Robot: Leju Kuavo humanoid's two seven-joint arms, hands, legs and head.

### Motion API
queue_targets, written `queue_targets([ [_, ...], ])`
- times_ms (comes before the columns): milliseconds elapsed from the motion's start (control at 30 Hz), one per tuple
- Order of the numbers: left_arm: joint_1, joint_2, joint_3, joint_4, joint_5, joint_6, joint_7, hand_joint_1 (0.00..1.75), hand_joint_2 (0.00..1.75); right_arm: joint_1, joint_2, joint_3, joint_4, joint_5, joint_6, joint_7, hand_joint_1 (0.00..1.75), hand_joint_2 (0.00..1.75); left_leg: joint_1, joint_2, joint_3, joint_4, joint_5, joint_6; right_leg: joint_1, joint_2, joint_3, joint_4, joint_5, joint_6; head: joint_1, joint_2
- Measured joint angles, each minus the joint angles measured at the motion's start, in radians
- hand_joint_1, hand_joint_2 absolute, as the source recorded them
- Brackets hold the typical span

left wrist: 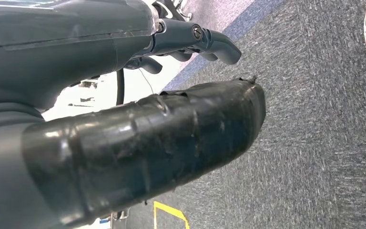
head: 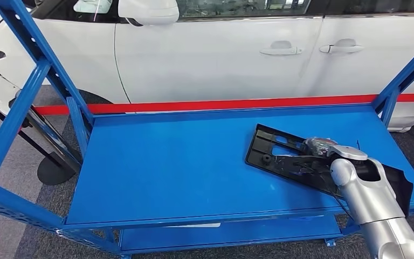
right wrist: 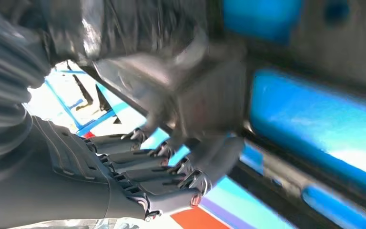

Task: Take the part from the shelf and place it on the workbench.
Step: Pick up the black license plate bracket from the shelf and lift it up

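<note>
Beyond the fingers stands a big white car (head: 215, 54). Closer in is the blue shelf (head: 167, 167), and its flat top is where the fingers are working. No boxes or bins sit on it; the one thing this shelf top holds is the part (head: 280, 156), a flat black plastic piece lying under and just ahead of the fingers.

The right hand (head: 323, 154) reaches over the part. In the right wrist view its dark fingers (right wrist: 171, 176) curl under the edge of the grey-black piece with the thumb on the other side, so I judge it has hold of the part (the picture is blurry, so the grip may be only partly closed).

The left hand (left wrist: 190, 45) hangs low over grey carpet, far from the part. Its fingers are bent in a little and hold nothing.

What could go wrong? The part is long and the fingers seem to catch it near the middle, but it could still tip and slip out when lifted. Its far end could also bump the blue post beside the fingers.
</note>
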Motion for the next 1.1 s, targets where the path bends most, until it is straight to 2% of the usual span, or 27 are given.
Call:
queue_targets([
  [600,-0.002,-0.004,0.0,0.0,0.0,0.0,-0.001,0.0,0.0,0.01,-0.009,-0.004,-0.044,-0.029,-0.006,-0.002,1.75,1.75,0.0,0.0,0.0,0.0,0.0,0.0,0.0,0.0,0.0,0.0,0.0,0.0,0.0,0.0],
  [733,-0.002,-0.005,0.0,0.0,0.001,0.0,-0.009,0.0,1.75,0.011,-0.01,-0.004,-0.046,-0.037,-0.012,-0.002,1.75,1.75,0.0,0.0,0.0,0.0,0.0,0.0,0.0,0.0,0.0,0.0,0.0,0.0,0.0,0.0],
  [1100,-0.002,-0.009,-0.011,0.001,0.001,0.013,-0.009,0.0,1.75,0.033,-0.033,-0.006,-0.07,-0.072,-0.018,-0.002,1.75,1.75,0.0,-0.001,0.0,0.0,0.0,0.0,0.0,-0.001,0.0,0.0,-0.001,0.0,0.0,0.0],
])
